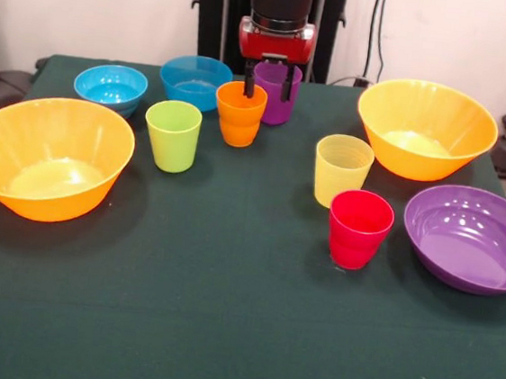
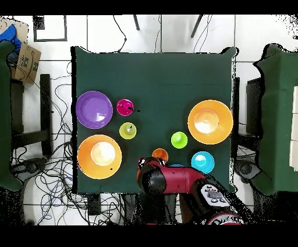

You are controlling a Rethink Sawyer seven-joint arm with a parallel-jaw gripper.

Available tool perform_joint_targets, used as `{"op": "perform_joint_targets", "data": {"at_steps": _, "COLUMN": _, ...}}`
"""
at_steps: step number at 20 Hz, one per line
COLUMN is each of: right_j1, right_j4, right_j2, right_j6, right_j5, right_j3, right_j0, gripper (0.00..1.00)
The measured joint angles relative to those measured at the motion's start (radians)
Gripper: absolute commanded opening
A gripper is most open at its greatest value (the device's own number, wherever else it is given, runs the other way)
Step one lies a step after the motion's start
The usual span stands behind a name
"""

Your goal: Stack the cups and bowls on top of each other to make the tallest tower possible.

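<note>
Nearest the camera across the table stand the red cup (image 1: 358,228) and the purple bowl (image 1: 472,237), both mouth-up on the green table (image 1: 220,331), with the yellow cup (image 1: 342,168) just behind the red one. Nothing is stacked yet; every piece sits alone on the cloth, so the tower has no first storey. One orange bowl (image 1: 46,157) lies wide at one end of the table and the other orange bowl (image 1: 426,128) at the opposite end. The lime cup (image 1: 173,134) stands between the near orange bowl and the orange cup (image 1: 240,113), and the cyan bowl (image 1: 111,88) and the deeper blue bowl (image 1: 195,81) sit side by side along the far edge, close to my pedestal. My gripper (image 1: 266,90) hangs low at that far side with its two dark fingers parted and pointing down. One finger seems to dip at the rim of the orange cup while the other crosses in front of the purple cup (image 1: 277,94), which stands just behind. I hold nothing firmly as far as I can see, though from straight above my own arm covers that spot, so I cannot be certain which cup I straddle. I judge I am set here because these two cups are nearest my base and small enough to pinch by the wall, a sensible first pick. A wide bowl would make the steadier base.
</note>
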Motion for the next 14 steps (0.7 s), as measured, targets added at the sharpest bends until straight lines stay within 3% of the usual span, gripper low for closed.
{"op": "perform_joint_targets", "data": {"at_steps": 14, "right_j1": 0.008, "right_j4": -0.026, "right_j2": -0.024, "right_j6": 0.000, "right_j5": -0.013, "right_j3": 0.000, "right_j0": 0.013, "gripper": 1.00}}
